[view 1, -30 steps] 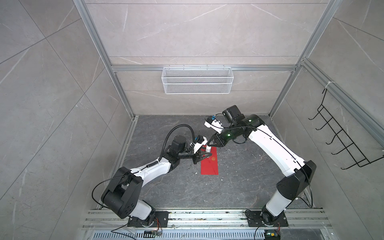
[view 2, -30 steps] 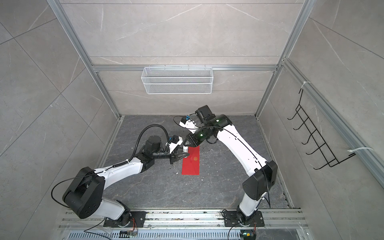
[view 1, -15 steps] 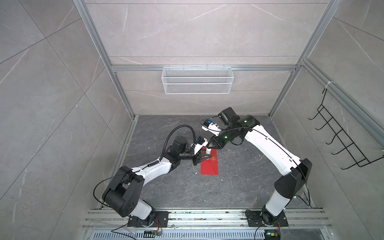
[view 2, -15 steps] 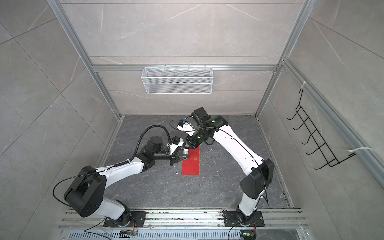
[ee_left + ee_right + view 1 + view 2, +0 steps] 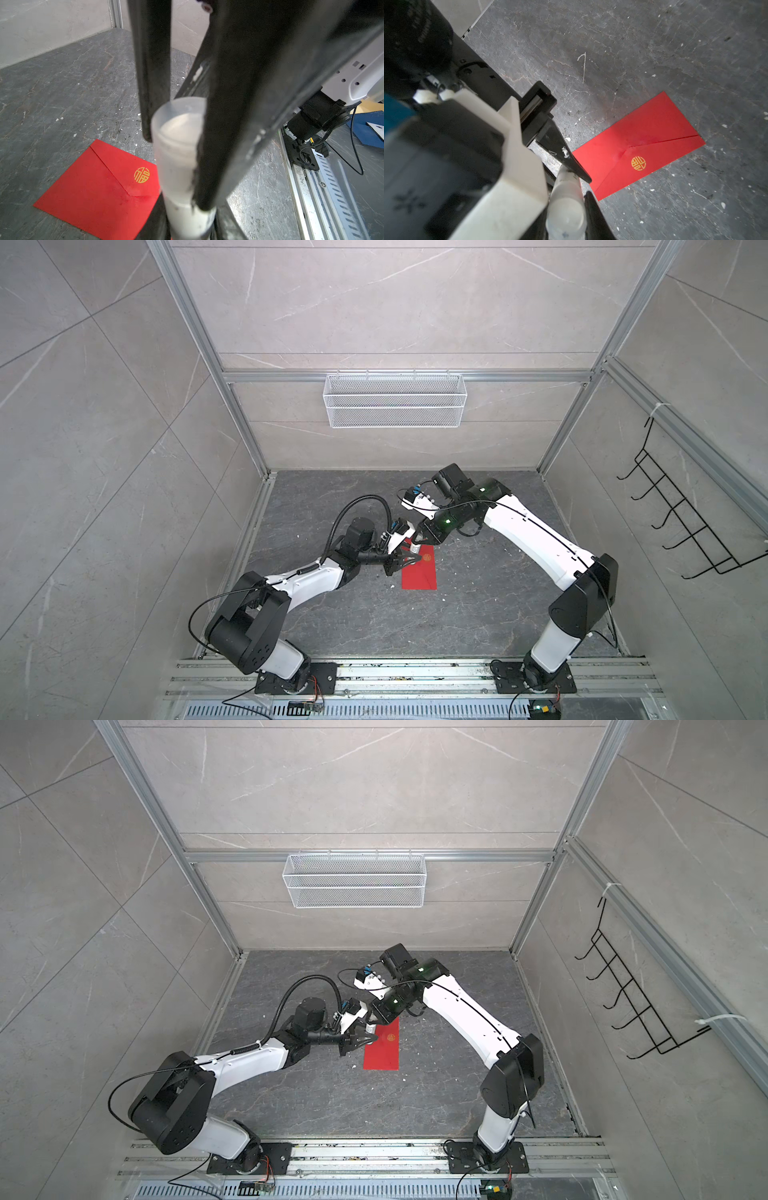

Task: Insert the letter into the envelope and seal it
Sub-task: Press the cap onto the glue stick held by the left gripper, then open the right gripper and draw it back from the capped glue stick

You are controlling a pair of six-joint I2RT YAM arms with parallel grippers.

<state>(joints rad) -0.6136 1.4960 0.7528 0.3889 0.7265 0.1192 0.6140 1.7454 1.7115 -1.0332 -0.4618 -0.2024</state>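
The red envelope (image 5: 419, 572) (image 5: 382, 1048) lies flat on the dark floor, its pointed flap with the gold emblem (image 5: 142, 175) folded down. The letter is hidden. Over the envelope's far left corner both grippers meet on a white glue stick (image 5: 414, 548) (image 5: 180, 166). My left gripper (image 5: 414, 559) (image 5: 189, 220) is shut on the tube's body. My right gripper (image 5: 416, 540) (image 5: 566, 218) is shut on the translucent cap (image 5: 565, 209), one black finger (image 5: 153, 83) on each side of it.
A white wire basket (image 5: 395, 400) hangs on the back wall. A black hook rack (image 5: 681, 526) is on the right wall. Small white flecks (image 5: 654, 75) dot the floor. Aluminium rails (image 5: 374, 672) run along the front edge.
The right arm has swung left and down onto the glue stick, and its jaws have narrowed slightly on the cap. The left arm has sunk slightly, and the envelope has stayed put.
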